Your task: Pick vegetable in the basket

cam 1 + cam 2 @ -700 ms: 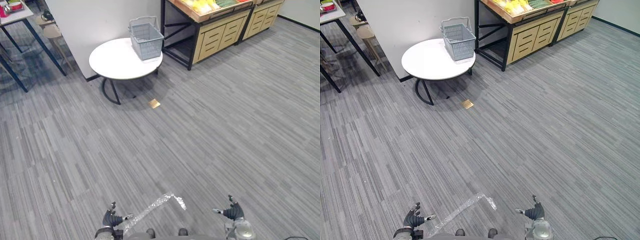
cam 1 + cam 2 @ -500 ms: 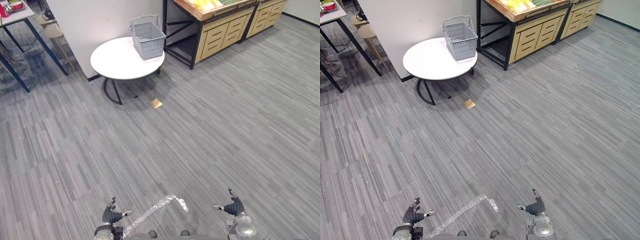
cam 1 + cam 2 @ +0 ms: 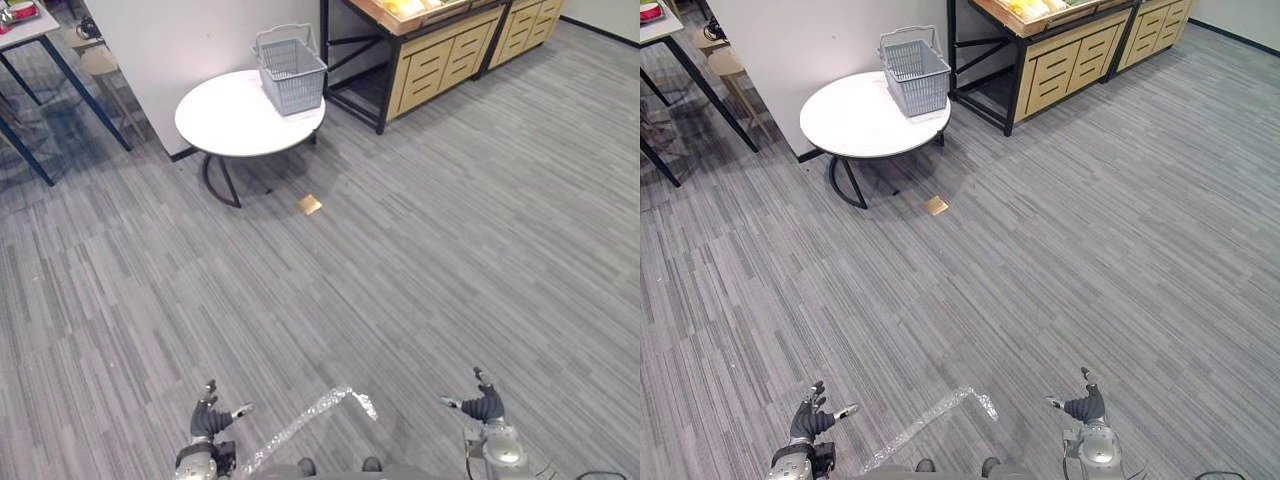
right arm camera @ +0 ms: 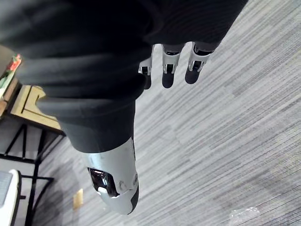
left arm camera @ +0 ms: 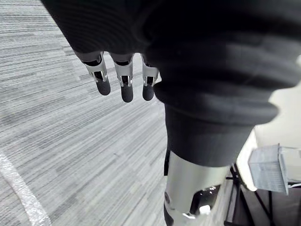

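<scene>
Both hands hang low near the robot's body, well away from everything the task concerns. The left hand (image 3: 207, 420) has its fingers (image 5: 122, 80) straight and loosely spread with the thumb held out to the side, and it holds nothing. The right hand (image 3: 487, 405) is the same, its fingers (image 4: 169, 66) relaxed over the grey carpet floor (image 3: 430, 250). Far ahead, a grey wire basket (image 3: 291, 73) stands upright at the back edge of a round white worktop (image 3: 230, 120). Just beside that worktop, on the robot's right, is a wooden stand with drawers (image 3: 440, 60). Yellow vegetables (image 3: 1025, 8) lie on its top. A small tan square (image 3: 309, 204) lies on the floor near the worktop's legs, and a shiny strip of tape (image 3: 310, 420) crosses the carpet between the hands.
</scene>
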You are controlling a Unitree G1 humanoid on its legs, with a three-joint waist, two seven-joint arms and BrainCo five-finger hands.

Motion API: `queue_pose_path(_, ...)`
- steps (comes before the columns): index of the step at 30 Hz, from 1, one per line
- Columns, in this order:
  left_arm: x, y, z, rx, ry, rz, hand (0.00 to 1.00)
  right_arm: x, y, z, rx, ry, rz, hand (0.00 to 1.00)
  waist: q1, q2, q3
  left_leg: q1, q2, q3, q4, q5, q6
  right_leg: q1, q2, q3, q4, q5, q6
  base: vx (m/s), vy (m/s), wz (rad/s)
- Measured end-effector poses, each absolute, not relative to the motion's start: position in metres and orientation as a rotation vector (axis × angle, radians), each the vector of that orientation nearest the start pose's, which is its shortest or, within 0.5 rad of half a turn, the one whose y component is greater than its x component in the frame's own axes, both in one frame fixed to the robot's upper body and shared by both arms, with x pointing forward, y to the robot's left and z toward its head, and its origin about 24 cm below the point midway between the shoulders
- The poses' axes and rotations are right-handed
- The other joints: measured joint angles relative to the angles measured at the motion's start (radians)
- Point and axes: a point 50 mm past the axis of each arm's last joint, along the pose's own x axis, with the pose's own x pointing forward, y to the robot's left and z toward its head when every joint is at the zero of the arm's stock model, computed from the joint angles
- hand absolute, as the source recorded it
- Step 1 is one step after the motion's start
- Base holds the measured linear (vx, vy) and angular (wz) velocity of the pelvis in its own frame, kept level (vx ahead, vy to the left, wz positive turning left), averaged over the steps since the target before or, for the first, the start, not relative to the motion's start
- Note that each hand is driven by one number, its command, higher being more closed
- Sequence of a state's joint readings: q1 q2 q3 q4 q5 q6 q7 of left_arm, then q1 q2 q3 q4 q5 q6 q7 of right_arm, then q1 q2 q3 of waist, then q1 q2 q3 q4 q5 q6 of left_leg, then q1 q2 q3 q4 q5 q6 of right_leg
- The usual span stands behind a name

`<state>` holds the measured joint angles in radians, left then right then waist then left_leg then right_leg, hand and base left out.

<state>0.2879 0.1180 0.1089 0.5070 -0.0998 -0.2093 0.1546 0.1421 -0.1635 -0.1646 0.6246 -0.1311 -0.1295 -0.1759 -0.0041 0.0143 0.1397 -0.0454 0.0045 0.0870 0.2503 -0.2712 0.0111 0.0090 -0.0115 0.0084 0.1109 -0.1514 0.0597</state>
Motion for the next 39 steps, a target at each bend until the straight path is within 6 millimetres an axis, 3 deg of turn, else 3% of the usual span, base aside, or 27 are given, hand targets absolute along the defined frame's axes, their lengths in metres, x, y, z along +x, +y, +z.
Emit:
queue_pose_path(4, 0.133, 0.233, -0.082, 0.051, 0.494, 0.408, 0.0, 0.161, -0.245, -0.089, -0.289, 0.587, -0.349, 0.0, 0.019, 0.0, 0.003, -0.014, -0.016, 0.02, 0.091, -0.093, 0.033, -0.133, -0.024, 0.009, 0.331, -0.121, 0.049, 0.1, 0.099, -0.19)
queue_pose_path(6, 0.137, 0.233, -0.078, 0.057, 0.472, 0.398, 0.0, 0.162, -0.239, -0.086, -0.271, 0.565, -0.35, 0.0, 0.008, -0.008, 0.012, 0.026, -0.033, -0.008, 0.102, -0.118, 0.05, -0.248, -0.049, -0.029, 0.618, -0.108, 0.062, 0.28, 0.138, 0.32)
queue_pose_path(8, 0.141, 0.235, -0.075, 0.072, 0.459, 0.396, 0.0, 0.165, -0.233, -0.082, -0.257, 0.541, -0.344, 0.0, -0.005, -0.016, 0.028, 0.106, -0.045, -0.051, 0.092, -0.149, 0.059, -0.333, -0.063, -0.073, 0.78, -0.168, 0.029, 0.44, 0.094, 0.46)
queue_pose_path(10, 0.146, 0.232, -0.074, 0.079, 0.452, 0.38, 0.0, 0.172, -0.232, -0.073, -0.258, 0.492, -0.343, 0.0, -0.012, -0.012, 0.03, 0.17, -0.036, -0.085, 0.042, -0.152, 0.057, -0.413, -0.061, -0.119, 0.743, -0.19, 0.023, 0.52, 0.047, 0.52)
queue_pose_path(12, 0.157, 0.228, -0.071, 0.07, 0.424, 0.366, 0.0, 0.18, -0.235, -0.066, -0.269, 0.457, -0.34, 0.0, -0.025, 0.025, 0.051, 0.225, 0.012, -0.122, -0.007, -0.159, 0.038, -0.493, -0.032, -0.177, 0.624, -0.166, 0.009, 0.53, -0.014, 0.67)
queue_pose_path(14, 0.165, 0.225, -0.071, 0.068, 0.417, 0.36, 0.0, 0.183, -0.232, -0.066, -0.274, 0.45, -0.326, 0.0, -0.036, 0.032, 0.063, 0.269, 0.036, -0.135, -0.008, -0.158, 0.005, -0.55, 0.002, -0.208, 0.407, -0.026, -0.021, 0.55, -0.063, 0.45)
queue_pose_path(15, 0.166, 0.227, -0.072, 0.075, 0.424, 0.371, 0.0, 0.183, -0.228, -0.066, -0.278, 0.451, -0.306, 0.0, -0.037, 0.021, 0.059, 0.301, 0.035, -0.147, -0.006, -0.163, -0.02, -0.556, 0.02, -0.206, 0.255, 0.103, -0.063, 0.72, -0.129, 0.53)
queue_pose_path(16, 0.163, 0.224, -0.078, 0.068, 0.451, 0.369, 0.0, 0.179, -0.23, -0.068, -0.288, 0.463, -0.305, 0.0, -0.05, 0.023, 0.055, 0.344, 0.05, -0.17, 0.008, -0.169, -0.036, -0.551, 0.026, -0.195, 0.272, 0.265, -0.143, 0.75, -0.138, 0.38)
queue_pose_path(17, 0.166, 0.217, -0.081, 0.052, 0.459, 0.358, 0.0, 0.181, -0.234, -0.067, -0.296, 0.464, -0.309, 0.0, -0.047, 0.062, 0.058, 0.344, 0.076, -0.169, 0.029, -0.156, -0.063, -0.561, 0.042, -0.223, 0.324, 0.237, -0.147, 0.88, -0.173, 0.38)
queue_pose_path(18, 0.172, 0.211, -0.079, 0.058, 0.45, 0.328, 0.0, 0.187, -0.23, -0.064, -0.288, 0.445, -0.302, 0.0, -0.05, 0.067, 0.065, 0.303, 0.078, -0.164, 0.105, -0.07, -0.175, -0.56, 0.028, -0.234, 0.369, 0.166, -0.161, 0.71, -0.146, 0.15)
queue_pose_path(19, 0.172, 0.206, -0.08, 0.044, 0.452, 0.322, 0.0, 0.191, -0.23, -0.062, -0.288, 0.436, -0.294, 0.0, -0.054, 0.069, 0.067, 0.264, 0.063, -0.167, 0.199, 0.041, -0.171, -0.527, 0.02, -0.238, 0.368, 0.134, -0.169, 0.87, -0.199, 0.3)
queue_pose_path(20, 0.167, 0.199, -0.084, 0.013, 0.469, 0.33, 0.0, 0.191, -0.227, -0.061, -0.289, 0.428, -0.283, 0.0, -0.057, 0.071, 0.073, 0.205, 0.052, -0.162, 0.367, 0.273, -0.162, -0.419, 0.023, -0.241, 0.317, 0.091, -0.162, 0.75, -0.186, 0.22)
queue_pose_path(21, 0.162, 0.195, -0.086, 0.002, 0.478, 0.327, 0.0, 0.193, -0.222, -0.058, -0.277, 0.407, -0.272, 0.0, -0.042, 0.068, 0.082, 0.132, 0.087, -0.155, 0.591, 0.289, -0.172, -0.295, 0.046, -0.239, 0.242, 0.076, -0.169, 0.74, -0.176, 0.23)
queue_pose_path(22, 0.162, 0.193, -0.086, 0.002, 0.474, 0.321, 0.0, 0.191, -0.22, -0.057, -0.26, 0.399, -0.278, 0.0, -0.039, 0.081, 0.082, 0.08, 0.117, -0.14, 0.702, 0.267, -0.167, -0.236, 0.056, -0.245, 0.208, 0.075, -0.17, 0.69, -0.154, 0.31)
queue_pose_path(23, 0.162, 0.193, -0.083, 0.0, 0.461, 0.312, 0.0, 0.193, -0.215, -0.052, -0.225, 0.363, -0.285, 0.0, -0.033, 0.062, 0.096, -0.028, 0.168, -0.086, 0.863, 0.213, -0.102, -0.132, 0.075, -0.248, 0.141, 0.066, -0.184, 0.5, -0.117, 0.24)
queue_pose_path(24, 0.161, 0.194, -0.083, 0.0, 0.459, 0.312, 0.0, 0.196, -0.213, -0.049, -0.216, 0.343, -0.288, 0.0, -0.021, 0.052, 0.099, -0.082, 0.19, -0.057, 0.907, 0.178, -0.075, -0.086, 0.08, -0.243, 0.102, 0.064, -0.187, 0.69, -0.165, 0.07)
queue_pose_path(25, 0.16, 0.193, -0.084, -0.002, 0.464, 0.313, 0.0, 0.198, -0.212, -0.043, -0.191, 0.304, -0.305, 0.0, 0.012, 0.031, 0.101, -0.197, 0.209, 0.008, 0.911, 0.108, -0.063, 0.005, 0.083, -0.223, 0.018, 0.053, -0.176, 0.53, -0.125, -0.11)
queue_pose_path(27, 0.158, 0.192, -0.085, -0.005, 0.472, 0.311, 0.0, 0.2, -0.213, -0.041, -0.181, 0.293, -0.32, 0.0, 0.027, 0.024, 0.105, -0.297, 0.199, 0.037, 0.817, 0.065, -0.041, 0.068, 0.081, -0.206, -0.026, 0.034, -0.169, 0.51, -0.052, -0.18)
queue_pose_path(28, 0.154, 0.193, -0.086, 0.0, 0.485, 0.314, 0.0, 0.202, -0.213, -0.044, -0.181, 0.305, -0.321, 0.0, 0.03, 0.018, 0.112, -0.342, 0.176, 0.054, 0.676, 0.05, -0.038, 0.109, 0.072, -0.191, -0.034, 0.007, -0.158, 0.51, 0.026, -0.31)
queue_pose_path(30, 0.15, 0.195, -0.088, 0.007, 0.503, 0.316, 0.0, 0.201, -0.213, -0.048, -0.181, 0.325, -0.321, 0.0, 0.038, 0.004, 0.118, -0.364, 0.119, 0.049, 0.407, 0.061, -0.053, 0.165, 0.046, -0.165, -0.037, -0.046, -0.131, 0.65, 0.131, -0.47)
queue_pose_path(31, 0.15, 0.196, -0.088, 0.011, 0.502, 0.319, 0.0, 0.196, -0.218, -0.056, -0.18, 0.368, -0.343, 0.0, 0.048, 0.004, 0.115, -0.355, 0.074, 0.023, 0.118, 0.199, -0.057, 0.219, 0.022, -0.125, -0.044, -0.104, -0.096, 0.77, 0.25, -0.71)
queue_pose_path(32, 0.148, 0.199, -0.089, 0.02, 0.507, 0.326, 0.0, 0.194, -0.215, -0.062, -0.177, 0.399, -0.339, 0.0, 0.053, -0.018, 0.104, -0.342, 0.039, 0.03, 0.119, 0.262, -0.002, 0.233, -0.005, -0.092, -0.039, -0.132, -0.079, 0.78, 0.262, -0.51)
queue_pose_path(34, 0.158, 0.202, -0.084, 0.029, 0.477, 0.321, 0.0, 0.191, -0.217, -0.064, -0.178, 0.416, -0.346, 0.0, 0.043, -0.041, 0.096, -0.367, 0.013, 0.057, 0.201, 0.184, 0.047, 0.206, -0.058, -0.056, 0.035, -0.136, -0.075, 0.73, 0.237, -0.14)
queue_pose_path(36, 0.158, 0.199, -0.085, 0.025, 0.481, 0.314, 0.0, 0.189, -0.215, -0.066, -0.173, 0.426, -0.345, 0.0, 0.046, -0.044, 0.095, -0.331, 0.01, 0.076, 0.264, 0.09, 0.066, 0.165, -0.073, -0.018, 0.221, -0.136, -0.059, 0.68, 0.234, -0.28)
queue_pose_path(37, 0.155, 0.2, -0.087, 0.028, 0.493, 0.315, 0.0, 0.191, -0.209, -0.066, -0.164, 0.424, -0.33, 0.0, 0.046, -0.055, 0.098, -0.264, 0.002, 0.094, 0.255, 0.04, 0.07, 0.085, -0.09, -0.002, 0.461, -0.093, 0.037, 0.7, 0.218, -0.32)
queue_pose_path(38, 0.152, 0.203, -0.088, 0.039, 0.502, 0.311, 0.0, 0.193, -0.201, -0.067, -0.168, 0.422, -0.302, 0.0, 0.039, -0.064, 0.098, -0.186, -0.011, 0.099, 0.238, 0.0, 0.079, -0.006, -0.119, -0.006, 0.722, -0.002, 0.113, 0.46, 0.13, -0.27)
queue_pose_path(39, 0.152, 0.201, -0.088, 0.045, 0.507, 0.298, 0.0, 0.193, -0.198, -0.067, -0.178, 0.424, -0.287, 0.0, 0.033, -0.064, 0.098, -0.147, -0.013, 0.1, 0.235, -0.018, 0.082, -0.047, -0.133, -0.014, 0.83, -0.012, 0.094, 0.58, 0.128, -0.05)
